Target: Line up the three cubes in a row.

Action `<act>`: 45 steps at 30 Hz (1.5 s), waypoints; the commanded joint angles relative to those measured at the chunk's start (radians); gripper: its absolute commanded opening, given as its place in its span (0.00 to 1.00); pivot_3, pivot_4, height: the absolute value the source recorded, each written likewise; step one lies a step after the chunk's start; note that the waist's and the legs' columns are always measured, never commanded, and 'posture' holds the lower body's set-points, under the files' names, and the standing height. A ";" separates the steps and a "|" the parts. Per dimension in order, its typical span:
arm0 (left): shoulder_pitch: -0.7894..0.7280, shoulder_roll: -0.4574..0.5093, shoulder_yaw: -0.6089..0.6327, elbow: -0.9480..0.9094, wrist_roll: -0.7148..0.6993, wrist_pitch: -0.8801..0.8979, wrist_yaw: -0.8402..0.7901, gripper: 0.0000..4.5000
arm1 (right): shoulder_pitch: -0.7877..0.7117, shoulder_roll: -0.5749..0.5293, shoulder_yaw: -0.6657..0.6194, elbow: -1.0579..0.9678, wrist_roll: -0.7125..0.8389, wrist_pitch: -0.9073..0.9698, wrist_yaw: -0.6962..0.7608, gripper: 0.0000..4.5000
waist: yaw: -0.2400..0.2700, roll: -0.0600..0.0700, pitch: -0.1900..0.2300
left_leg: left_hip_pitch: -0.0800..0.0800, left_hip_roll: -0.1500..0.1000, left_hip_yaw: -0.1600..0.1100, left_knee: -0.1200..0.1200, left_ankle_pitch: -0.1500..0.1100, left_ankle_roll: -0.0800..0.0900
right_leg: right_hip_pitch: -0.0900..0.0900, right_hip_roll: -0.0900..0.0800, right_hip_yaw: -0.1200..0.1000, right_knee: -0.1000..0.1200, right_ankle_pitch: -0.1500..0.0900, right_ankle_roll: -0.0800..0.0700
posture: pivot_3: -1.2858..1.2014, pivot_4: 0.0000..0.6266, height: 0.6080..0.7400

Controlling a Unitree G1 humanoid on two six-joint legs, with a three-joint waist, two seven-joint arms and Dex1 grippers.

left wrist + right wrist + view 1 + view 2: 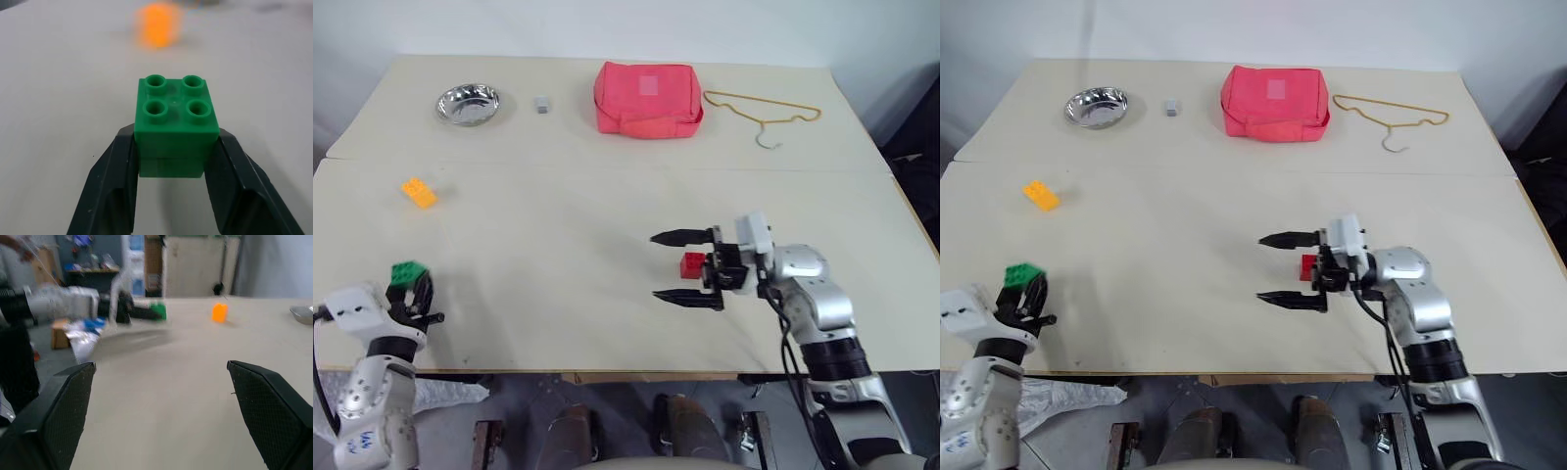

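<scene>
Near the table's front left corner my left gripper (pixel 412 290) is shut on the green cube (pixel 408 273); in the left wrist view both fingers press the sides of the studded green cube (pixel 176 117). The orange-yellow cube (pixel 419 192) lies alone on the table further back on the left. Right of centre my right gripper (pixel 681 266) points left with its jaws wide open. The red cube (pixel 693 264) sits on the table below the raised gripper, apart from its fingers. The right wrist view shows the green cube (pixel 158 312) and the orange-yellow cube (pixel 219 312) far across the table.
Along the back stand a steel bowl (pixel 468 103), a tiny grey block (pixel 541 104), a red pouch (pixel 648 98) and a yellow wire hanger (pixel 764 110). A seam in the table (pixel 607 166) runs across behind the cubes.
</scene>
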 commanded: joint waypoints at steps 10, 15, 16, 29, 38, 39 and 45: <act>-0.679 0.199 -0.658 0.530 0.215 -0.203 -0.895 0.33 | 0.176 -0.179 -0.270 0.083 0.008 -0.182 -0.021 1.00 | 0.026 0.007 0.002 | 0.001 -0.003 0.002 0.003 0.001 0.002 | 0.003 0.007 -0.006 0.001 0.001 0.002 | 0.52 0.24 1.00; -0.865 0.057 -0.755 0.831 0.328 -0.383 -0.922 0.33 | 0.202 -0.193 -0.272 0.050 0.013 -0.150 -0.046 1.00 | 0.013 0.006 0.002 | 0.000 -0.003 0.009 0.003 0.000 0.002 | 0.000 0.011 -0.005 0.001 0.002 0.003 | 0.52 0.24 1.00; -0.892 0.037 -0.767 0.883 0.347 -0.412 -0.924 0.33 | 0.209 -0.192 -0.272 0.038 0.015 -0.145 -0.051 1.00 | 0.014 0.006 0.002 | 0.000 -0.002 0.008 0.004 0.000 0.002 | 0.000 0.012 -0.005 0.001 0.002 0.003 | 0.52 0.24 1.00; -1.046 -0.102 -0.751 1.232 0.409 -0.570 -0.968 0.41 | 0.285 -0.169 -0.254 -0.034 0.052 -0.079 -0.088 1.00 | 0.038 0.005 0.003 | -0.002 -0.001 0.006 0.010 0.000 0.005 | 0.001 0.009 -0.005 0.002 0.003 0.006 | 0.52 0.24 1.00; -0.936 -0.022 -0.618 1.069 0.322 -0.566 -0.982 0.94 | 0.230 -0.137 -0.214 -0.016 0.061 -0.058 -0.088 1.00 | 0.023 0.005 0.003 | -0.002 -0.001 0.006 0.010 0.000 0.005 | 0.000 0.009 -0.005 0.002 0.003 0.006 | 0.52 0.24 1.00; -0.886 0.007 -0.594 0.992 0.292 -0.542 -0.990 0.94 | 0.216 -0.130 -0.206 -0.018 0.065 -0.052 -0.089 1.00 | 0.018 0.005 0.003 | -0.002 0.000 0.005 0.009 0.000 0.005 | 0.000 0.009 -0.006 0.002 0.003 0.006 | 0.52 0.24 1.00; -0.556 0.110 -0.390 0.559 0.148 -0.392 -0.798 0.97 | 0.145 -0.086 -0.140 -0.057 0.070 -0.021 -0.094 1.00 | -0.006 0.006 0.003 | -0.003 0.000 0.001 0.009 0.000 0.005 | 0.001 0.002 -0.008 0.002 0.003 0.006 | 0.52 0.24 1.00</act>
